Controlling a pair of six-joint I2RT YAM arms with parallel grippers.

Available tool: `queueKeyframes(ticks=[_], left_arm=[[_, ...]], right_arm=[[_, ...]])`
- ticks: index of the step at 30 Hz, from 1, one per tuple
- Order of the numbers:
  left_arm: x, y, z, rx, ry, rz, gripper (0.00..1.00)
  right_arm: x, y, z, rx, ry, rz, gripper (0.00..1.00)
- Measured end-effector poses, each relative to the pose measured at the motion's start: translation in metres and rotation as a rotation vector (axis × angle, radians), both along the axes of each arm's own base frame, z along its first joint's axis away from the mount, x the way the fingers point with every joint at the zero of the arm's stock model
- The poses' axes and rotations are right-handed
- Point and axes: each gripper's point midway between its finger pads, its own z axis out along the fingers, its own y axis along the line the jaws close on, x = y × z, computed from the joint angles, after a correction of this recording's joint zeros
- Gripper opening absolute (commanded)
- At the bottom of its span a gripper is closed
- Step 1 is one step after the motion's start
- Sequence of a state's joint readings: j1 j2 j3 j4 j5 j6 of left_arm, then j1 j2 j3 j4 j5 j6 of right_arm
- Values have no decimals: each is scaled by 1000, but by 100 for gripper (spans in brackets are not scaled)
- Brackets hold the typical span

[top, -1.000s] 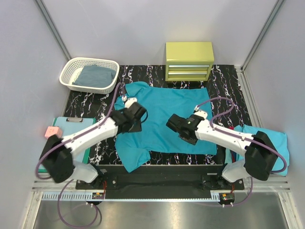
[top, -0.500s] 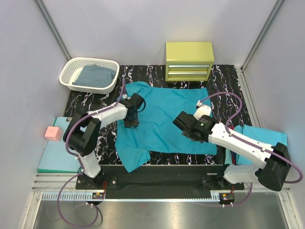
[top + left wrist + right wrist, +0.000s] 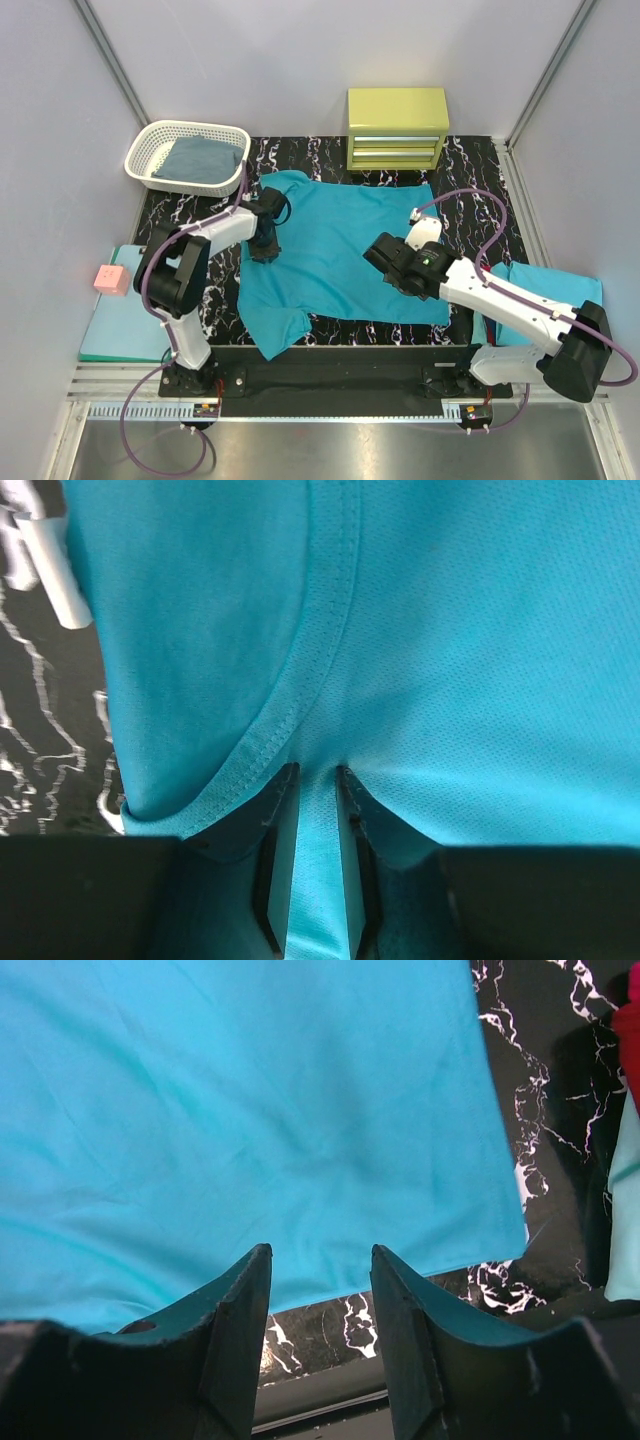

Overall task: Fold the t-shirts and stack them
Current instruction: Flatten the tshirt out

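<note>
Teal t-shirt (image 3: 345, 250): fine mesh knit, matte, spread mostly flat on the black white-veined marble-look desk (image 3: 470, 170). One sleeve pointed to the far left, and the other pointed to the desk's front edge. In the left wrist view a curved double-stitched hem ran just ahead of the fingertips.

Left tool (image 3: 315, 780) sat on the shirt's left edge, just below the far sleeve. It was clenched on a narrow raised ridge of the teal cloth, and the dark fingers (image 3: 275, 810) stood nearly together with the strip pinched between them. Left arm: elbow folded back tight near its base, forearm running up and to the right, wrist pitched down onto the cloth.

Right tool (image 3: 320, 1255) was released, with its jaws apart and nothing between them. It hung over the shirt's near-right part, with the straight bottom hem and its corner ahead in the wrist view. It wasn't touching the cloth. Right arm: elbow bent out to the right of its base, forearm running diagonally toward the desk's centre.

Other items:
- Lighter turquoise shirt (image 3: 585, 300) lay at the right edge, with a red shirt (image 3: 628, 1020) beside it.
- Dark blue shirt (image 3: 200, 160) lay folded in the white lattice basket (image 3: 150, 150), far left.
- Yellow-green drawer chest (image 3: 397, 128) stood boxy at the far edge.
- Flat mint clipboard (image 3: 115, 330) lay left of the desk, with a pink block (image 3: 110, 279) on it.
</note>
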State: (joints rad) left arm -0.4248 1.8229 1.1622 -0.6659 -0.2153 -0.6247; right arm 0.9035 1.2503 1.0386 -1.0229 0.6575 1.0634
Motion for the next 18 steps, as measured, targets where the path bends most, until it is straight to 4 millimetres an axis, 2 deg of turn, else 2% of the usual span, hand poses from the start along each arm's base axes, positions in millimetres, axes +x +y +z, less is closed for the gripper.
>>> queueKeyframes(ticks=[9, 14, 17, 18], left_arm=[[0, 43, 0, 14, 17, 108, 27], [-1, 63, 0, 41, 35, 134, 32], [-3, 69, 1, 59, 47, 128, 45], [-3, 71, 2, 64, 50, 125, 56]], right_arm=[[2, 0, -6, -46, 13, 26, 53], [4, 1, -8, -61, 16, 37, 54], [6, 3, -8, -60, 12, 43, 54], [6, 3, -8, -60, 12, 45, 55]])
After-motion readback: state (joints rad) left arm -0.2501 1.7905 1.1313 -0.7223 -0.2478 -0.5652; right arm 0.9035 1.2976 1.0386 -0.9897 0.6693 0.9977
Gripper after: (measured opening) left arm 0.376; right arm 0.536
